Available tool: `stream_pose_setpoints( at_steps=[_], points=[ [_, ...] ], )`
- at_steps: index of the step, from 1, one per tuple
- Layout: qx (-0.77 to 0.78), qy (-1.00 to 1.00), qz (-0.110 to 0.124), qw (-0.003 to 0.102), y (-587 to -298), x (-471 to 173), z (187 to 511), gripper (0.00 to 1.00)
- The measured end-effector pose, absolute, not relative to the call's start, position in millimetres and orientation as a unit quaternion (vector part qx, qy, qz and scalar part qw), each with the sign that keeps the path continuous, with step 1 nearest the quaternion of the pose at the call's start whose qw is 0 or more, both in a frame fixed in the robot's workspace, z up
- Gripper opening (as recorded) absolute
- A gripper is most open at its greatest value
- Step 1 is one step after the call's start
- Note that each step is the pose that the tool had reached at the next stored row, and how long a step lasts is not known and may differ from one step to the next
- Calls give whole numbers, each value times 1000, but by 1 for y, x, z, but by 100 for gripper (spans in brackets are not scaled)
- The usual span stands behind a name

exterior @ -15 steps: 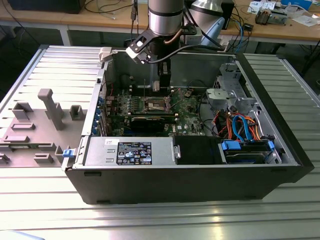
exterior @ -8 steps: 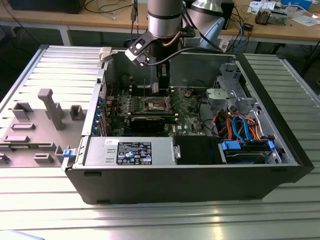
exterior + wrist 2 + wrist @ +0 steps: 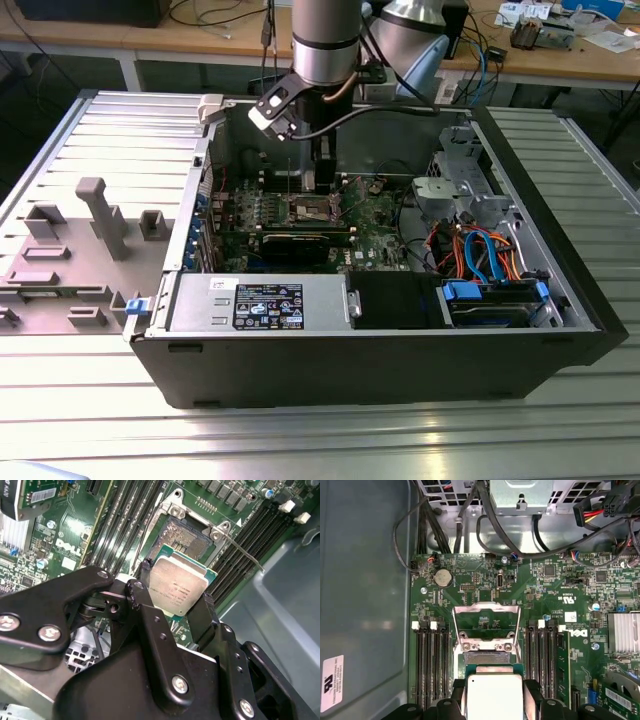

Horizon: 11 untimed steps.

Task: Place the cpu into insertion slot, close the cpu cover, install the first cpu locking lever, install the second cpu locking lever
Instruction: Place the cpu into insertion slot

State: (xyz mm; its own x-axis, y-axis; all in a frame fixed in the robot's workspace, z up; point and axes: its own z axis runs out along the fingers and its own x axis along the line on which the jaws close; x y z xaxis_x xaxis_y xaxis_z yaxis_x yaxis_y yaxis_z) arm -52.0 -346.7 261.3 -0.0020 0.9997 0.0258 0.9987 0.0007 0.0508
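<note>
Exterior view above, angled into computer case (image 3: 350, 375), both wrist views close, perhaps steeper, sharing insertion slot (image 3: 182, 535) (image 3: 487, 657).

Stood upright in the exterior view as a grey arm (image 3: 325, 40), with a camera bracket and looped cables at the wrist (image 3: 300, 100) and the gripper (image 3: 322, 185) pointing straight down. Gripped the cpu (image 3: 177, 587) by two opposite edges between the tips of two black fingers (image 3: 202, 617), as seen in both wrist views, jaws drawn in to the chip's width. Showed black linkage bars and bolted knuckles behind those fingers, spread to either side of the chip.
</note>
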Motion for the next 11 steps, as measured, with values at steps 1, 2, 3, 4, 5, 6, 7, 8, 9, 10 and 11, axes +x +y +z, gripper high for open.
stream_pose_setpoints(
  at_steps=[1, 2, 3, 4, 5, 6, 7, 8, 9, 10, 11],
  points=[
    [706, 707, 27, 9, -347, -52, 260, 54],
    [706, 707, 27, 9, -347, -52, 259, 54],
    [706, 707, 27, 9, -347, -52, 258, 54],
    [706, 707, 27, 9, -347, -52, 257, 54],
    [706, 707, 27, 9, -347, -52, 257, 54],
    [706, 707, 27, 9, -347, -52, 257, 54],
    [706, 707, 27, 9, -347, -52, 257, 54],
    [706, 707, 27, 9, -347, -52, 257, 54],
    [706, 707, 27, 9, -347, -52, 257, 54],
    [706, 707, 27, 9, -347, -52, 257, 54],
    [706, 707, 27, 9, -347, -52, 257, 54]
  ],
)
